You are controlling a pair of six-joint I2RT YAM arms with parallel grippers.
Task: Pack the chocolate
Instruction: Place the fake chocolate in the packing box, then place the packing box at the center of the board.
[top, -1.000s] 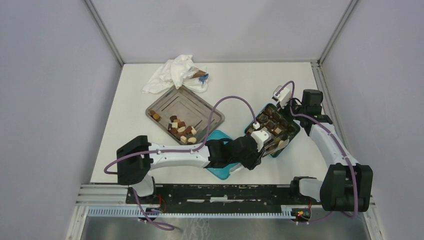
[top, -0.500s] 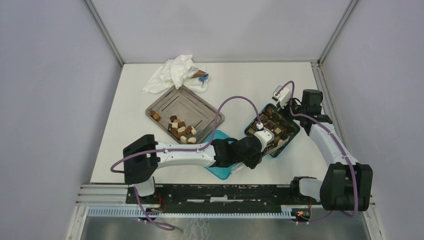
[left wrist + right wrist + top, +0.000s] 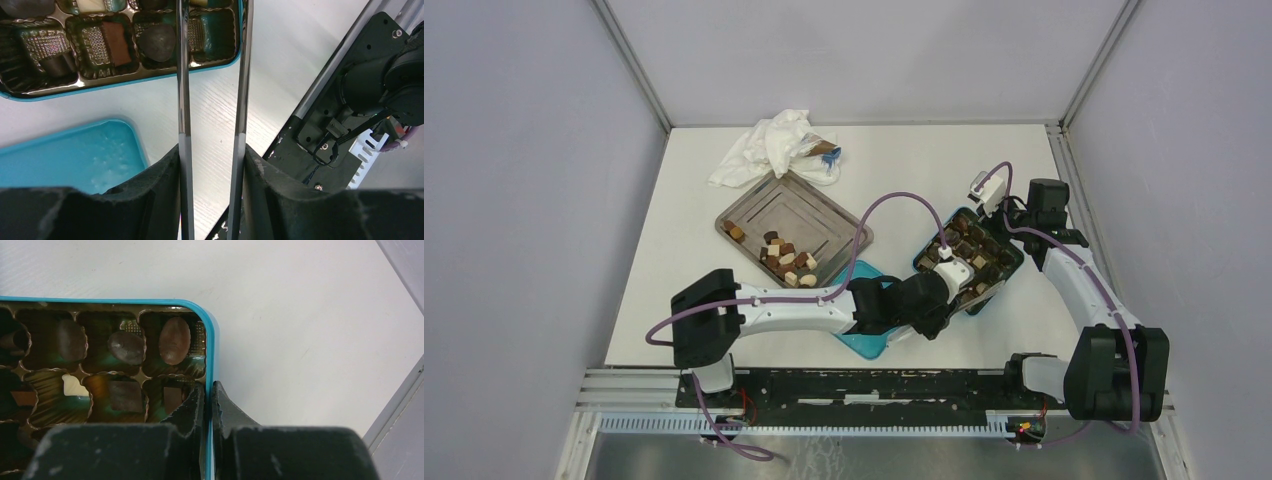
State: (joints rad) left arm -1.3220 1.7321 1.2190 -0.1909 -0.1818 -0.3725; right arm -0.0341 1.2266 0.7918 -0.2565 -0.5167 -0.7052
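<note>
The teal box (image 3: 1016,262) sits right of centre, with dark, brown and cream chocolate (image 3: 972,250) in its tray cells. My left gripper (image 3: 952,296) is part open around metal tongs (image 3: 980,288) at the box's near corner. In the left wrist view the two tong blades (image 3: 183,75) stand apart over the box's rim (image 3: 125,86); their tips are out of frame. Pieces (image 3: 116,42) lie in the cells there. My right gripper (image 3: 208,390) is shut on the box's side wall (image 3: 210,350), next to oval pieces (image 3: 174,340). More chocolate (image 3: 786,262) lies on the metal tray (image 3: 774,205).
The teal lid (image 3: 864,335) lies upside down under my left forearm, and shows in the left wrist view (image 3: 65,155). A crumpled white cloth (image 3: 769,145) and a wrapper (image 3: 826,155) lie at the back. The black base rail (image 3: 854,385) runs along the near edge.
My left gripper with the tongs shifted slightly down and right over the box's near corner, then stayed almost still. The right arm has not moved.
</note>
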